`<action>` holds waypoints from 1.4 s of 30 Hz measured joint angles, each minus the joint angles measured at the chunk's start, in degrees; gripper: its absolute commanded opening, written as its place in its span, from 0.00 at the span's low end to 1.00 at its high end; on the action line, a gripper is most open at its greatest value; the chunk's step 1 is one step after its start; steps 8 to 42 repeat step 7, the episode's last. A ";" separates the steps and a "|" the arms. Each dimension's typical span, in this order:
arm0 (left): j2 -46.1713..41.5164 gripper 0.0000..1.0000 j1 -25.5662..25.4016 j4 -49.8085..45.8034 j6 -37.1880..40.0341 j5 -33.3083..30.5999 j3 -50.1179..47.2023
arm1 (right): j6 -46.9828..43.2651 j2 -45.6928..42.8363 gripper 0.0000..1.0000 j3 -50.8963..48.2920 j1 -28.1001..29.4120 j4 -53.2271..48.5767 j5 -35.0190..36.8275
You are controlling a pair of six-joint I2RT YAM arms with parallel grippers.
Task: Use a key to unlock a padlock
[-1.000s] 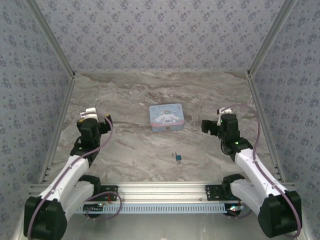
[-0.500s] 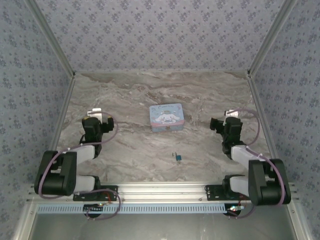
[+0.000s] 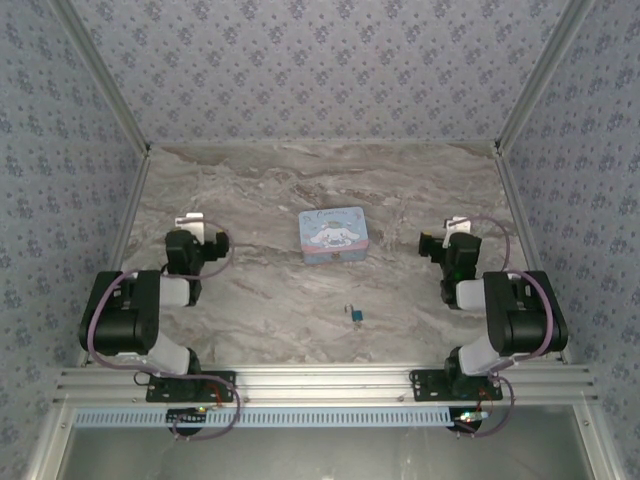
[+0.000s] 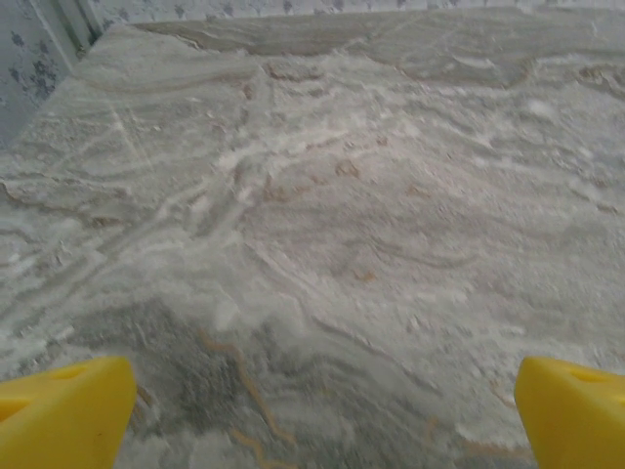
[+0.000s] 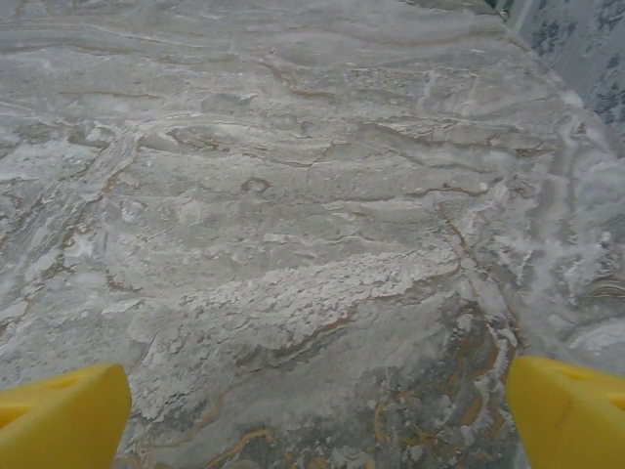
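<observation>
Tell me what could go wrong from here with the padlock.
1. The padlock is tiny and lies on the smooth table. The left gripper and right gripper are both wide open, so either might push it away rather than pinch it.
2. I cannot make out the key near the padlock in the top view, so a grasp might take the wrong piece.

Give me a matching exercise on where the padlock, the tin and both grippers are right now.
Things:
1. padlock
2. tin
3. left gripper
4. right gripper

Places:
A. left side of the table, open
B. mid-table, beyond the padlock
C. right side of the table, open
D. nearer the front edge than the tin

Pairs: 1-D, 2-B, 3-A, 4-C
</observation>
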 measured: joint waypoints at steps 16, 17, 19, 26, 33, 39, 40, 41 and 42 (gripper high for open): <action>0.00 0.99 1.46 -0.85 -1.27 1.77 1.22 | 0.00 0.00 1.00 0.59 -0.96 0.31 -1.27; 0.00 0.99 1.46 -0.85 -1.27 1.77 1.22 | 0.00 0.00 1.00 0.59 -0.96 0.31 -1.27; 0.00 0.99 1.46 -0.85 -1.27 1.77 1.22 | 0.00 0.00 1.00 0.59 -0.96 0.31 -1.27; 0.00 0.99 1.46 -0.85 -1.27 1.77 1.22 | 0.00 0.00 1.00 0.59 -0.96 0.31 -1.27; 0.00 0.99 1.46 -0.85 -1.27 1.77 1.22 | 0.00 0.00 1.00 0.59 -0.96 0.31 -1.27; 0.00 0.99 1.46 -0.85 -1.27 1.77 1.22 | 0.00 0.00 1.00 0.59 -0.96 0.31 -1.27; 0.00 0.99 1.46 -0.85 -1.27 1.77 1.22 | 0.00 0.00 1.00 0.59 -0.96 0.31 -1.27; 0.00 0.99 1.46 -0.85 -1.27 1.77 1.22 | 0.00 0.00 1.00 0.59 -0.96 0.31 -1.27; 0.00 0.99 1.46 -0.85 -1.27 1.77 1.22 | 0.00 0.00 1.00 0.59 -0.96 0.31 -1.27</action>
